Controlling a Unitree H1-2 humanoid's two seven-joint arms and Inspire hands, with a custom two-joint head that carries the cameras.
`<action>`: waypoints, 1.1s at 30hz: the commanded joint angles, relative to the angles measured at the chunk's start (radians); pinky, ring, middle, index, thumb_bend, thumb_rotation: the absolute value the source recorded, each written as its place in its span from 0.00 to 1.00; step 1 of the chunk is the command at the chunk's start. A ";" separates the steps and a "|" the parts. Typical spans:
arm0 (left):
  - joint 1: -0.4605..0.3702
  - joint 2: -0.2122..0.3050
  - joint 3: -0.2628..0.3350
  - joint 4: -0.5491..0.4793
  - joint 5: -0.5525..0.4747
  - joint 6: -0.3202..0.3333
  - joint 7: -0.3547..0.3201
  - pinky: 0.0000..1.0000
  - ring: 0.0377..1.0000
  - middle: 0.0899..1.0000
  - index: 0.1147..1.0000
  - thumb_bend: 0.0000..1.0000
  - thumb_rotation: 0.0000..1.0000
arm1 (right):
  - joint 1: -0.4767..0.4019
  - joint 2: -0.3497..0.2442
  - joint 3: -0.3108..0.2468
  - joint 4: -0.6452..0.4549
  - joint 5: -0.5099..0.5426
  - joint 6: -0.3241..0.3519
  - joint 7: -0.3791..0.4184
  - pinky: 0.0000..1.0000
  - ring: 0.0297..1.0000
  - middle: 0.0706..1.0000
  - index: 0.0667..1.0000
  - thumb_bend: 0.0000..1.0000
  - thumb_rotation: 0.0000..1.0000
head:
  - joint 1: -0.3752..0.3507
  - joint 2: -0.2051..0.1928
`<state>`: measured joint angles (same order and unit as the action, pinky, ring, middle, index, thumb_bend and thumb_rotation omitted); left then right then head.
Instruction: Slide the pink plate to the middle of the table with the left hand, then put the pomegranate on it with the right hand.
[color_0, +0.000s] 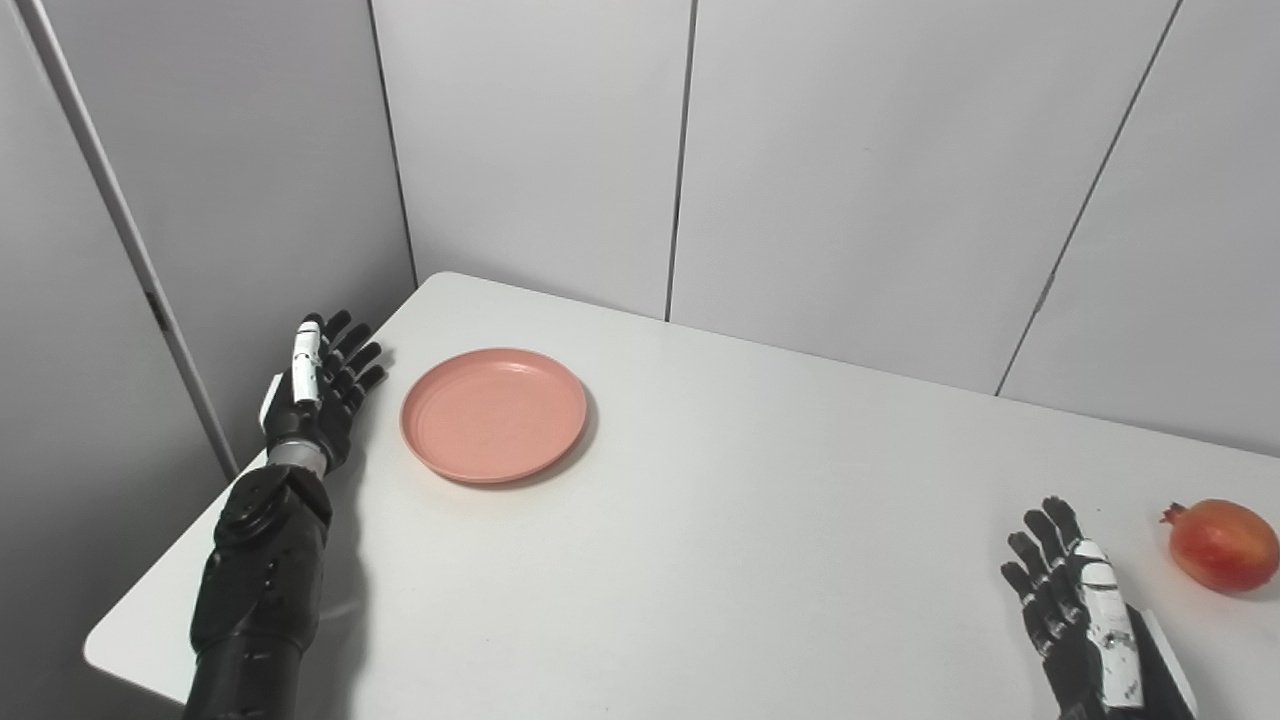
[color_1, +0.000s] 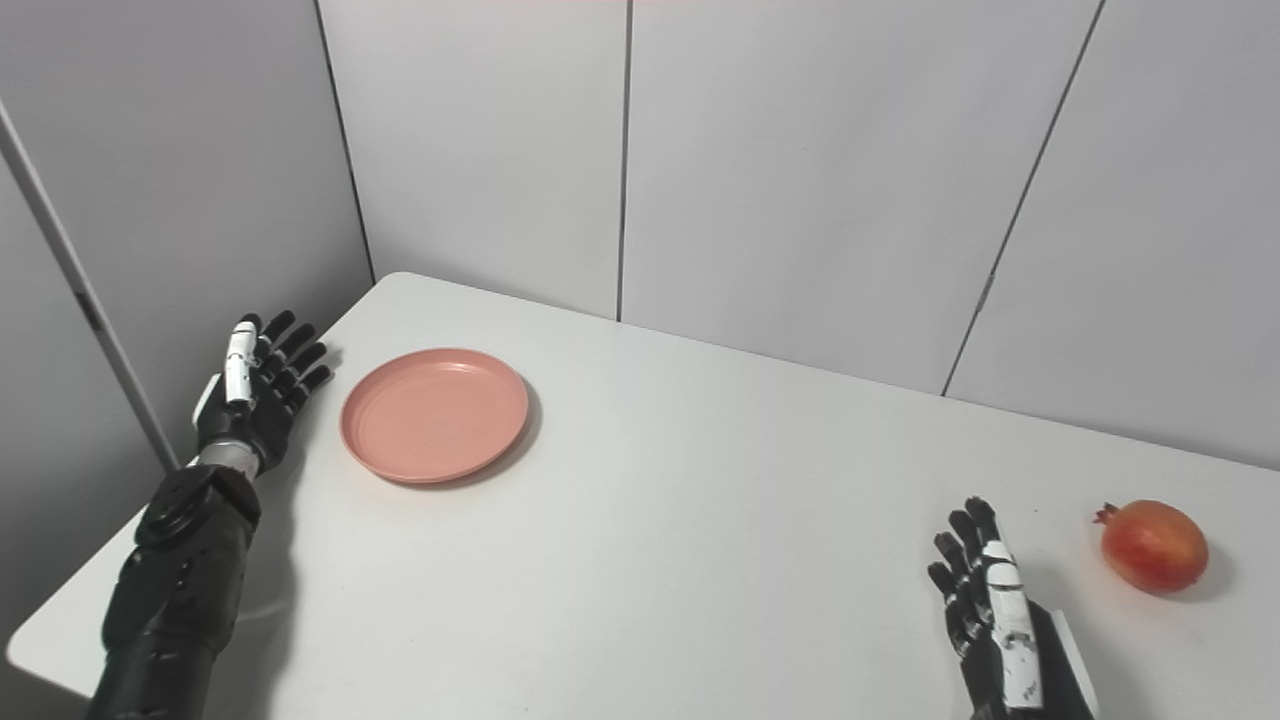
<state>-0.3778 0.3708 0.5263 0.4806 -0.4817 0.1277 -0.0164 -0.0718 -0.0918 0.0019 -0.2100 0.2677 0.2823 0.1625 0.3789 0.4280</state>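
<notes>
2 hands are being held over a white table (color_0: 720, 560), both empty with fingers spread apart. The left hand (color_0: 318, 395) is being kept at the table's left edge, just beside the pink plate (color_0: 493, 414) but apart from it, the plate lying in the left part of the table. The right hand (color_0: 1075, 615) is being held near the pomegranate (color_0: 1223, 545), which is resting at the table's right side, untouched.

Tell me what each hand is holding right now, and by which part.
Nothing is held. The left hand is open beside the pink plate, and the right hand is open, apart from the pomegranate.
</notes>
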 joint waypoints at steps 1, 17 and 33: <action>-0.040 0.013 0.002 -0.015 -0.011 -0.023 -0.007 0.87 0.87 0.86 0.83 0.34 1.00 | -0.026 -0.002 -0.006 -0.032 0.009 -0.006 0.005 1.00 1.00 1.00 1.00 0.07 1.00 | 0.002 0.002; -0.009 -0.011 -0.068 -0.002 0.008 -0.076 -0.070 0.93 0.91 0.90 0.89 0.35 1.00 | -0.023 0.005 -0.008 -0.042 0.009 0.007 -0.004 1.00 1.00 1.00 1.00 0.07 1.00 | 0.001 0.007; -0.012 -0.029 -0.118 -0.005 -0.004 -0.074 -0.117 0.88 0.86 0.85 0.84 0.36 1.00 | -0.023 0.002 -0.007 -0.040 0.010 0.005 -0.002 1.00 1.00 1.00 1.00 0.09 1.00 | -0.003 0.019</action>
<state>-0.3696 0.3369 0.4146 0.4923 -0.4817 0.0495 -0.1146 -0.0715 -0.0895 -0.0001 -0.2163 0.2740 0.2906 0.1603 0.3743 0.4464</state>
